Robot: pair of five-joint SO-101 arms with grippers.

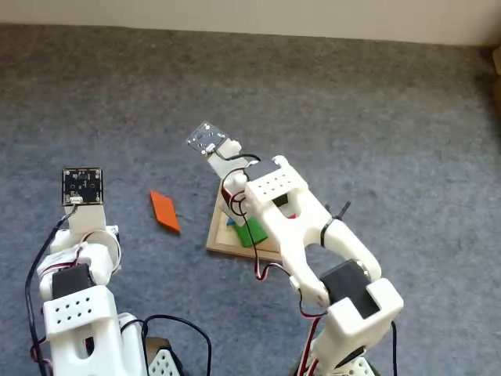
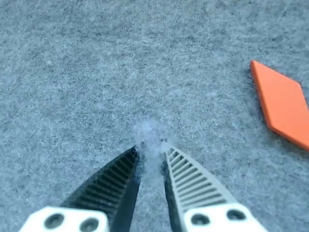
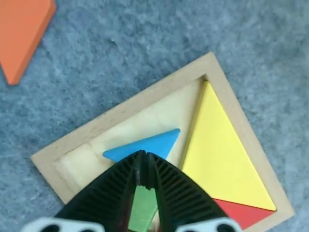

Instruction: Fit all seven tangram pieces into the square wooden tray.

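Observation:
The square wooden tray (image 3: pixel 145 99) holds a large yellow triangle (image 3: pixel 217 159), a blue triangle (image 3: pixel 149 145), a green piece (image 3: pixel 142 212) and a red piece (image 3: pixel 241 212). My right gripper (image 3: pixel 143 157) is shut, its tips low over the blue triangle's edge, with nothing gripped. In the high view the right arm hides much of the tray (image 1: pixel 223 249); the green piece (image 1: pixel 252 233) peeks out. An orange parallelogram (image 1: pixel 164 211) lies on the carpet left of the tray, also in the wrist views (image 2: pixel 282 104) (image 3: pixel 21 34). My left gripper (image 2: pixel 150 149) hovers over bare carpet, fingers nearly together, empty.
Grey carpet covers the whole work surface. A pale wall edge runs along the far side. The left arm (image 1: pixel 78 298) stands at the near left, well apart from the tray. Cables hang beside both arm bases.

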